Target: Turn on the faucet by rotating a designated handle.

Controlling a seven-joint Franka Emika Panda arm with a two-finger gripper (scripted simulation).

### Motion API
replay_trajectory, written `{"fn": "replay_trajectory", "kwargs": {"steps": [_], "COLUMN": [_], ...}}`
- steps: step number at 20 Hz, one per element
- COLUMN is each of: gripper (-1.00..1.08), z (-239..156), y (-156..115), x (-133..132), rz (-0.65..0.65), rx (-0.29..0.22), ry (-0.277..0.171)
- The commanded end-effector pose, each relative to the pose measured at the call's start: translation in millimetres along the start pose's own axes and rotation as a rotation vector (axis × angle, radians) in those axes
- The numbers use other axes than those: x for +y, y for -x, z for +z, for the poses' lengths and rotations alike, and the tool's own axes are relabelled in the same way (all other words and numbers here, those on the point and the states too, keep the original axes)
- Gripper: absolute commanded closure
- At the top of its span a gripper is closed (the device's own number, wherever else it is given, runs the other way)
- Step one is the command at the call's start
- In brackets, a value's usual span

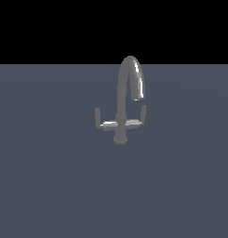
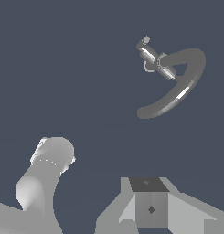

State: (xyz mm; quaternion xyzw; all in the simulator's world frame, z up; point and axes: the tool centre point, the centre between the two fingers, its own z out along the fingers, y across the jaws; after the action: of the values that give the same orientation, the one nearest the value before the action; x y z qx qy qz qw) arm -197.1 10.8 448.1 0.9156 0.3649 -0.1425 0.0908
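The faucet (image 1: 127,100) is a small grey metallic tap with a tall gooseneck spout, standing on the dark grey floor. Its outlet (image 1: 138,97) hangs toward the exterior view's right. The handle (image 1: 100,122) is the short lever with a bent-up tip on the exterior view's left, away from the outlet. A matching lever (image 1: 139,120) lies under the outlet. In the wrist view the faucet (image 2: 177,87) is seen from above and far off, with the handle (image 2: 146,51) sticking out. Only the gripper's grey body (image 2: 150,205) shows at the picture's edge, well apart from the faucet; its fingers are not seen.
A pale grey arm link (image 2: 45,178) shows in the wrist view beside the gripper body. The dark grey floor (image 1: 50,186) spreads around the faucet, with a black background behind it.
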Motion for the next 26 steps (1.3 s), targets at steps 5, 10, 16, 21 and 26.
{"fn": "replay_trajectory", "kwargs": {"steps": [5, 10, 16, 21, 26], "gripper": [1.08, 1.08, 1.08, 1.08, 1.08], "z": [12, 22, 34, 45, 55], "y": [-15, -27, -42, -55, -69], "x": [15, 27, 40, 50, 59], "rz": [-0.199, -0.351, -0.534, -0.686, -0.837], "rx": [-0.106, -0.189, -0.291, -0.378, -0.466], "ry": [0.024, 0.032, 0.032, 0.022, 0.005]}}
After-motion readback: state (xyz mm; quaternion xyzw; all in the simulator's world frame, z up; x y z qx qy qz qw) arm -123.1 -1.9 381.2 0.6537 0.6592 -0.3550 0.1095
